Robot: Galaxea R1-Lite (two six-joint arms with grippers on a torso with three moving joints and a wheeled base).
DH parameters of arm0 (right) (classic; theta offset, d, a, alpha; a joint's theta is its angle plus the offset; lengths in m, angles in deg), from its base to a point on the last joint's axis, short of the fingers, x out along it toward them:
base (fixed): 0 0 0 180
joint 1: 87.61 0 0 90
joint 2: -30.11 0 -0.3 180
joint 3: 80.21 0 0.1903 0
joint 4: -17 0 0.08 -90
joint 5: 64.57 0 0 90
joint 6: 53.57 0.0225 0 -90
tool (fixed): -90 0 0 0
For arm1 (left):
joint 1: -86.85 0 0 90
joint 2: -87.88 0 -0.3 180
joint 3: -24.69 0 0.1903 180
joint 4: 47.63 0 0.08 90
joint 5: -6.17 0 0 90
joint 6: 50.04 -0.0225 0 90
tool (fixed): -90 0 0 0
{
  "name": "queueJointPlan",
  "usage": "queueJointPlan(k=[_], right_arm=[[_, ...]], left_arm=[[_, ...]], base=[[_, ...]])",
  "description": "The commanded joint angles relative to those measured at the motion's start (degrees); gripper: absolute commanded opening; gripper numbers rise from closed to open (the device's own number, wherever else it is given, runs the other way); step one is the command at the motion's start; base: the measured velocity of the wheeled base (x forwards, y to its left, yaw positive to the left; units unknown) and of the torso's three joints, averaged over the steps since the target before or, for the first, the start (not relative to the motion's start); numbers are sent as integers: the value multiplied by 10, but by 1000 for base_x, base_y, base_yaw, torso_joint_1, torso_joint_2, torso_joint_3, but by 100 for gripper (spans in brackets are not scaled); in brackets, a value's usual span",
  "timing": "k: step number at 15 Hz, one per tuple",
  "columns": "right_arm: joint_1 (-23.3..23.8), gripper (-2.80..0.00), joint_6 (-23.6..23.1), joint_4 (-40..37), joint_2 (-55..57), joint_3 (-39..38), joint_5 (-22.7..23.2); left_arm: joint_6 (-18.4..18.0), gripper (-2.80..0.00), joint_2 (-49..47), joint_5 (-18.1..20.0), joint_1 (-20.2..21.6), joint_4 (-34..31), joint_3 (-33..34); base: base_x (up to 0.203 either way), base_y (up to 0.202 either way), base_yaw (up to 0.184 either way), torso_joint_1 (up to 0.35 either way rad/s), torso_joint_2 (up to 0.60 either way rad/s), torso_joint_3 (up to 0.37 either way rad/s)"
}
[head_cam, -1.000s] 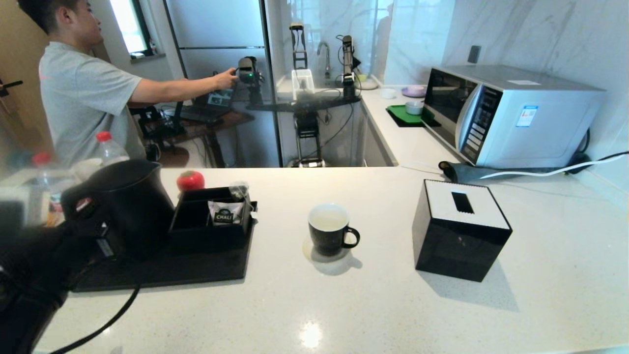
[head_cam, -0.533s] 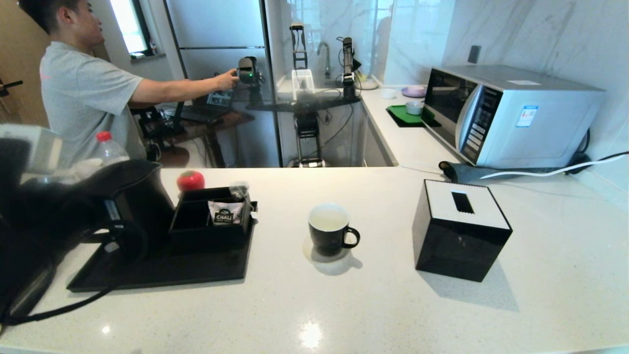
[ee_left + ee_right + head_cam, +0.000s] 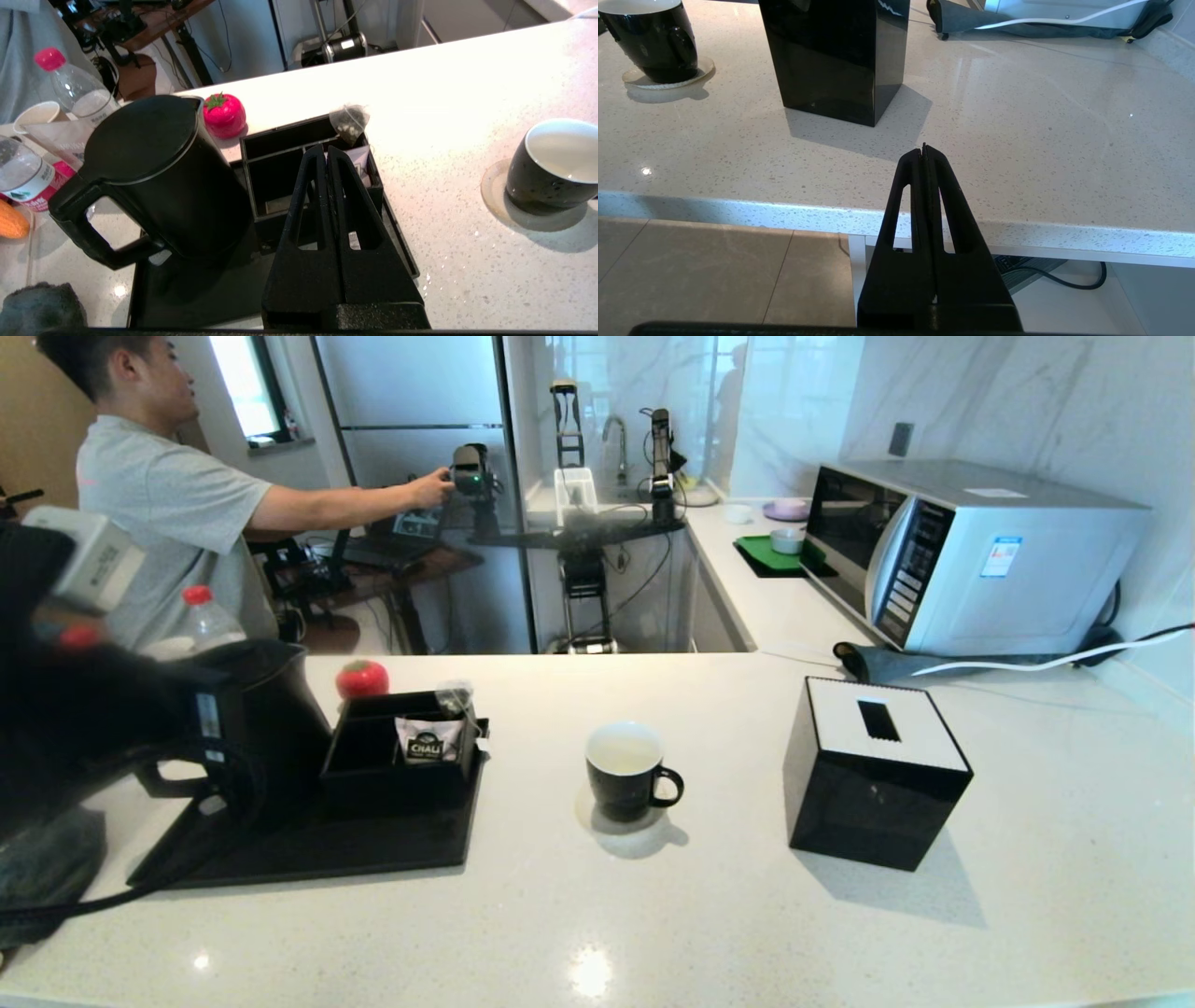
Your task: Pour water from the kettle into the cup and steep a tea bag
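The black kettle [image 3: 271,728] stands on the left of a black tray [image 3: 373,854], its loop handle [image 3: 88,231] turned toward me. My left arm [image 3: 84,719] hangs in front of its left side. The left gripper [image 3: 326,150] is shut and empty, pointing toward the compartment box [image 3: 280,172] just right of the kettle. The mesh tea bag [image 3: 350,122] leans at that box's far corner. The black cup [image 3: 625,773], white inside, sits on a coaster [image 3: 597,823] mid-counter. My right gripper [image 3: 924,148] is shut and empty, low at the counter's near edge.
A black tissue box [image 3: 873,775] stands right of the cup, with a microwave [image 3: 971,551] behind it. A white CHALI sachet [image 3: 428,742] sits in the box. A red tomato-shaped thing [image 3: 362,679] and water bottles [image 3: 201,616] lie behind the kettle. A person [image 3: 159,513] stands far left.
My left arm has risen and drawn back to the left, uncovering the kettle's handle and more of the tray. Both grippers stay shut; the right arm and the table things are still.
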Motion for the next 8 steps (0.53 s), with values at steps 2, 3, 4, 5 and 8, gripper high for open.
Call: queueJointPlan(k=[2, 3, 4, 5, 8], right_arm=[[0, -280, 0, 0, 1, 0, 0], [0, -280, 0, 0, 1, 0, 0], [0, -280, 0, 0, 1, 0, 0], [0, -280, 0, 0, 1, 0, 0], [0, -280, 0, 0, 1, 0, 0]], left_arm=[[0, -280, 1, -1, -16, -16, -10], [-1, -280, 1, 0, -17, -32, -22], [-1, -280, -1, 1, -20, -50, -37], [-1, -280, -8, 8, -22, -68, -54], [0, -280, -40, 17, -20, -107, -98]], base=[[0, 0, 0, 0, 0, 0], [0, 0, 0, 0, 0, 0], [0, 0, 0, 0, 0, 0], [0, 0, 0, 0, 0, 0], [0, 0, 0, 0, 0, 0]])
